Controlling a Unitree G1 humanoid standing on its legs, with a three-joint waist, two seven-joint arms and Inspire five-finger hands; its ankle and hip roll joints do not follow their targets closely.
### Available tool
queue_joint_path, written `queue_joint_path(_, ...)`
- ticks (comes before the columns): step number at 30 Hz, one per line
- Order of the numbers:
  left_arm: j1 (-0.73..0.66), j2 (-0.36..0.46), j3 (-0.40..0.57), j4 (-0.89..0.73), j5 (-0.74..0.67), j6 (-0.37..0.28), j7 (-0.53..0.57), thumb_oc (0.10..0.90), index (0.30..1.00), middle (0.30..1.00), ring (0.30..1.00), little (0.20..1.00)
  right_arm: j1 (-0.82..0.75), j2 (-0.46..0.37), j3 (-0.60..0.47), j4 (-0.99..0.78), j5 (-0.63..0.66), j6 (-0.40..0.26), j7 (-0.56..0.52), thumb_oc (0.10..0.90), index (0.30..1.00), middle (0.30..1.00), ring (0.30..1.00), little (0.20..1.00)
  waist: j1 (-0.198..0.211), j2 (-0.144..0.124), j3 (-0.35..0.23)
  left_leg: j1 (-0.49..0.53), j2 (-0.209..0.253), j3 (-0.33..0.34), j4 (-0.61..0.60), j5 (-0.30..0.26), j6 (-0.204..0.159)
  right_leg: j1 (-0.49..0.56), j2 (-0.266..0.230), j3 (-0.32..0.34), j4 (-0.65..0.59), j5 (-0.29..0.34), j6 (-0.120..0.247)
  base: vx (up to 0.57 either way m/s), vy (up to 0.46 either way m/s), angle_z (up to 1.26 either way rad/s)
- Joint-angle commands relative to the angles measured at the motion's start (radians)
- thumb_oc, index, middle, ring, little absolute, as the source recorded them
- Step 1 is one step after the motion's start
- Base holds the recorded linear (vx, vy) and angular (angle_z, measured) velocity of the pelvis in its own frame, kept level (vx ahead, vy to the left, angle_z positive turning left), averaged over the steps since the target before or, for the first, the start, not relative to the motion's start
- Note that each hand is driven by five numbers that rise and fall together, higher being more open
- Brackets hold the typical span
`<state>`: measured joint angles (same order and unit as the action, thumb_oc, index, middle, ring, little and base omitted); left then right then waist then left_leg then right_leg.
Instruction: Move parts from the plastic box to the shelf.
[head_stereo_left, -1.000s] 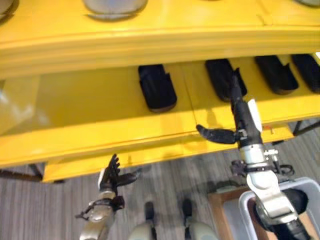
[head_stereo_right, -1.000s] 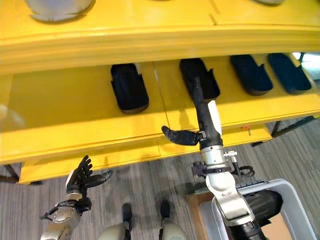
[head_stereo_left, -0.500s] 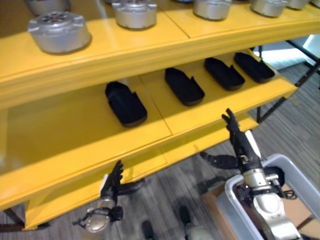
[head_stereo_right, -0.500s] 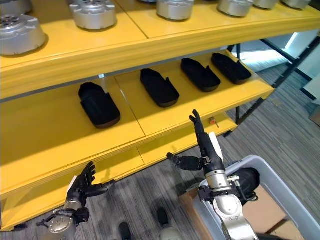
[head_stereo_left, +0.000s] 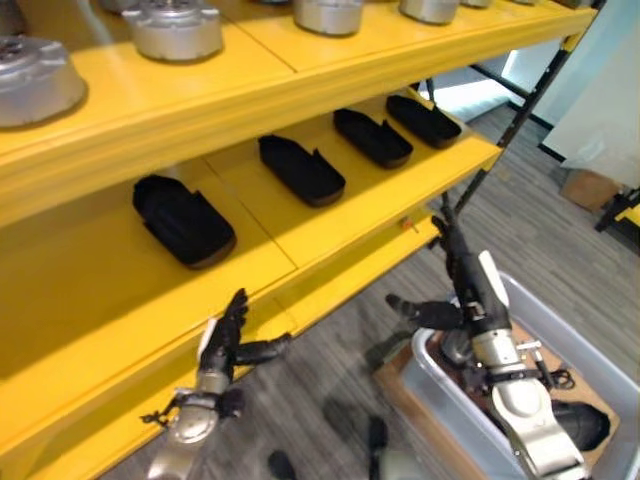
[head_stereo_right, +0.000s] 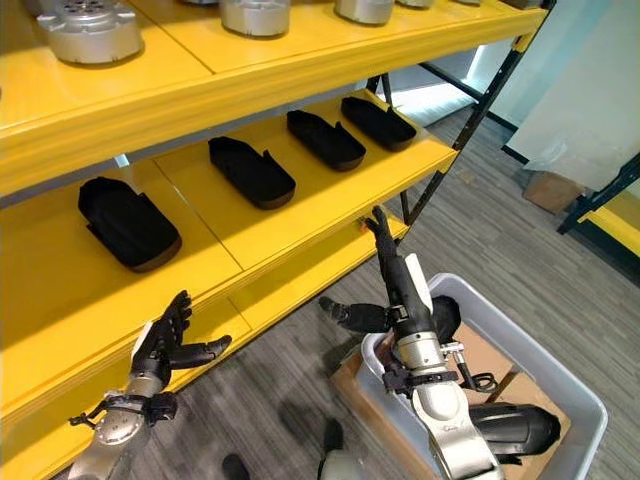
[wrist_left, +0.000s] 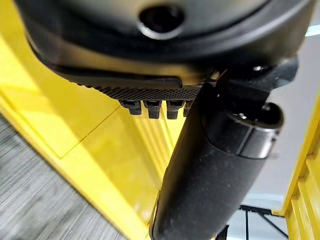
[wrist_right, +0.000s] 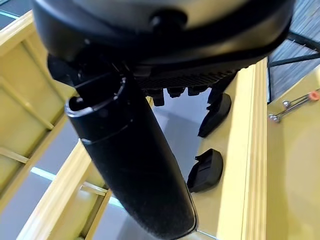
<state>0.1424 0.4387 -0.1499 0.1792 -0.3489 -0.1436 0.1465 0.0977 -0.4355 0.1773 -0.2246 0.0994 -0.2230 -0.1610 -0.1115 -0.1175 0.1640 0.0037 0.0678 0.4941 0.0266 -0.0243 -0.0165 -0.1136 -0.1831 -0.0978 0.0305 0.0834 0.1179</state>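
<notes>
The yellow shelf carries four black moulded parts in a row on its middle level: the first at the robot's left, the second beside it, then the third and the fourth toward the right end. On the level above stand round silver metal parts.

The right hand is raised in front of the shelf's lower edge, above the far-left end of the grey plastic box. Its fingers are stretched out straight toward the shelf and the thumb stands out to the side; it holds nothing. The right wrist view shows the same: thumb extended, fingers uncurled, two black parts on the shelf beyond them.

The plastic box sits on the grey striped floor at the robot's right, resting on a brown cardboard sheet. A dark part lies inside it, against the far wall.

The left hand hovers low at the robot's left, just before the shelf's bottom board, fingers spread and relaxed, thumb out, empty.
</notes>
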Motion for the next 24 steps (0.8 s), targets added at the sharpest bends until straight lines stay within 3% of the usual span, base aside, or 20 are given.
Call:
queue_joint_path(1,-0.049,-0.01,0.013,-0.108,-0.011,-0.101,-0.01,0.9,1.0,1.0,1.0,1.0,-0.066,-0.038,-0.081,-0.07,0.03,-0.094,-0.016,0.9,1.0,1.0,1.0,1.0,-0.006,0.084,-0.071,0.079,0.099,-0.153,0.005,-0.086,-0.002,-0.056,0.041,-0.008,0.087,-0.084,0.03,0.16,-0.198,0.03)
queue_joint_path(3,-0.05,-0.017,0.012,-0.104,-0.013,-0.099,-0.012,0.9,1.0,1.0,1.0,1.0,-0.058,-0.037,-0.088,-0.069,0.037,-0.097,-0.014,0.9,1.0,1.0,1.0,1.0,-0.012,0.09,-0.08,0.088,0.114,-0.142,-0.009,-0.061,-0.016,-0.054,0.054,-0.004,0.084,-0.088,0.025,0.11,-0.174,-0.17)
queue_joint_path(4,-0.056,-0.024,0.007,-0.098,-0.015,-0.097,-0.013,0.9,1.0,1.0,1.0,1.0,-0.043,-0.044,-0.098,-0.074,0.04,-0.098,-0.01,0.9,1.0,1.0,1.0,1.0,-0.026,0.099,-0.093,0.095,0.144,-0.131,-0.023,-0.017,-0.041,-0.059,0.078,-0.001,0.091,-0.107,0.015,0.14,-0.34,-0.49)
queue_joint_path(6,-0.072,-0.031,-0.004,-0.088,-0.011,-0.098,-0.015,0.9,1.0,1.0,1.0,1.0,-0.011,-0.056,-0.121,-0.079,0.034,-0.109,-0.015,0.9,1.0,1.0,1.0,1.0,-0.045,0.105,-0.091,0.068,0.217,-0.144,0.066,0.074,-0.083,-0.055,0.139,0.02,0.115,-0.151,-0.035,0.14,-0.4,-0.43)
queue_joint_path(7,-0.072,-0.031,-0.005,-0.088,-0.011,-0.098,-0.015,0.9,1.0,1.0,1.0,1.0,-0.01,-0.057,-0.122,-0.08,0.034,-0.109,-0.015,0.9,1.0,1.0,1.0,1.0,-0.045,0.106,-0.091,0.065,0.222,-0.146,0.072,0.073,-0.087,-0.055,0.142,0.019,0.115,-0.151,-0.038,0.07,-0.229,-0.15)
queue_joint_path(8,-0.073,-0.032,-0.007,-0.086,-0.01,-0.098,-0.017,0.9,1.0,1.0,1.0,1.0,-0.008,-0.057,-0.124,-0.078,0.038,-0.112,-0.019,0.9,1.0,1.0,1.0,1.0,-0.042,0.1,-0.083,0.044,0.238,-0.163,0.135,0.104,-0.086,-0.046,0.159,0.033,0.118,-0.157,-0.056,0.06,-0.207,-0.26)
queue_joint_path(10,-0.081,-0.03,-0.017,-0.089,-0.015,-0.099,-0.017,0.9,1.0,1.0,1.0,1.0,-0.007,-0.057,-0.125,-0.079,0.06,-0.125,-0.024,0.9,1.0,1.0,1.0,1.0,-0.022,0.084,-0.058,-0.027,0.25,-0.257,0.276,0.152,-0.079,-0.028,0.191,0.052,0.115,-0.154,-0.092,0.02,-0.299,-0.69)
queue_joint_path(11,-0.086,-0.026,-0.023,-0.093,-0.013,-0.094,-0.012,0.9,1.0,1.0,1.0,1.0,-0.007,-0.063,-0.125,-0.08,0.063,-0.126,-0.027,0.9,1.0,1.0,1.0,1.0,0.005,0.062,-0.04,-0.094,0.192,-0.356,0.332,0.145,-0.034,-0.022,0.186,0.072,0.105,-0.139,-0.106,-0.05,-0.194,-0.78)
queue_joint_path(12,-0.086,-0.026,-0.024,-0.093,-0.013,-0.094,-0.011,0.9,1.0,1.0,1.0,1.0,-0.007,-0.063,-0.125,-0.08,0.063,-0.126,-0.027,0.9,1.0,1.0,1.0,1.0,0.002,0.062,-0.04,-0.099,0.191,-0.36,0.337,0.143,-0.033,-0.023,0.185,0.069,0.106,-0.141,-0.106,-0.04,-0.082,-0.49)
queue_joint_path(14,-0.078,-0.031,-0.021,-0.105,-0.019,-0.09,-0.009,0.9,1.0,1.0,1.0,1.0,-0.028,-0.06,-0.108,-0.066,0.073,-0.124,-0.018,0.9,1.0,1.0,1.0,1.0,0.035,0.052,-0.033,-0.155,0.028,-0.506,0.297,0.034,-0.001,-0.007,0.177,0.119,0.089,-0.135,-0.09,0.08,0.029,-0.42)
queue_joint_path(16,-0.061,-0.036,-0.013,-0.11,-0.018,-0.097,-0.006,0.9,1.0,1.0,1.0,1.0,-0.042,-0.052,-0.093,-0.061,0.083,-0.123,-0.007,0.9,1.0,1.0,1.0,1.0,0.054,0.051,-0.03,-0.172,-0.038,-0.58,0.192,-0.007,0.002,0.0,0.185,0.164,0.073,-0.129,-0.078,0.14,0.047,-0.68)
queue_joint_path(18,-0.042,-0.032,-0.006,-0.11,-0.005,-0.1,-0.008,0.9,1.0,1.0,1.0,1.0,-0.059,-0.043,-0.07,-0.046,0.088,-0.12,0.005,0.9,1.0,1.0,1.0,1.0,0.097,0.064,-0.027,-0.211,-0.148,-0.778,0.123,0.044,0.001,0.012,0.219,0.241,0.072,-0.123,-0.075,0.17,0.075,-0.83)
queue_joint_path(20,-0.03,-0.024,-0.003,-0.122,0.012,-0.098,-0.007,0.9,1.0,1.0,1.0,1.0,-0.086,-0.034,-0.046,-0.035,0.089,-0.111,0.013,0.9,1.0,1.0,1.0,1.0,0.12,0.082,-0.026,-0.221,-0.215,-0.922,0.087,0.088,-0.001,0.014,0.263,0.334,0.111,-0.138,-0.069,0.16,0.109,-1.2)
queue_joint_path(21,-0.016,-0.022,0.01,-0.132,-0.002,-0.105,-0.019,0.9,1.0,1.0,1.0,1.0,-0.092,-0.028,-0.042,-0.039,0.097,-0.107,0.027,0.9,1.0,1.0,1.0,1.0,0.116,0.087,-0.027,-0.192,-0.193,-0.896,0.074,0.063,0.006,0.011,0.274,0.361,0.127,-0.148,-0.065,0.12,0.155,-1.48)
queue_joint_path(22,-0.011,-0.022,0.011,-0.131,0.0,-0.109,-0.026,0.9,1.0,1.0,1.0,1.0,-0.085,-0.024,-0.038,-0.038,0.093,-0.105,0.038,0.9,1.0,1.0,1.0,1.0,0.12,0.091,-0.033,-0.17,-0.177,-0.883,0.047,0.076,0.007,0.008,0.283,0.382,0.128,-0.143,-0.061,0.08,0.173,-1.42)
queue_joint_path(24,-0.023,-0.02,-0.001,-0.13,-0.007,-0.117,-0.035,0.9,1.0,1.0,1.0,1.0,-0.075,-0.017,-0.042,-0.043,0.104,-0.102,0.05,0.9,1.0,1.0,1.0,1.0,0.113,0.086,-0.044,-0.158,-0.18,-0.863,0.039,0.072,0.022,-0.004,0.281,0.422,0.131,-0.142,-0.053,0.1,0.193,-1.44)
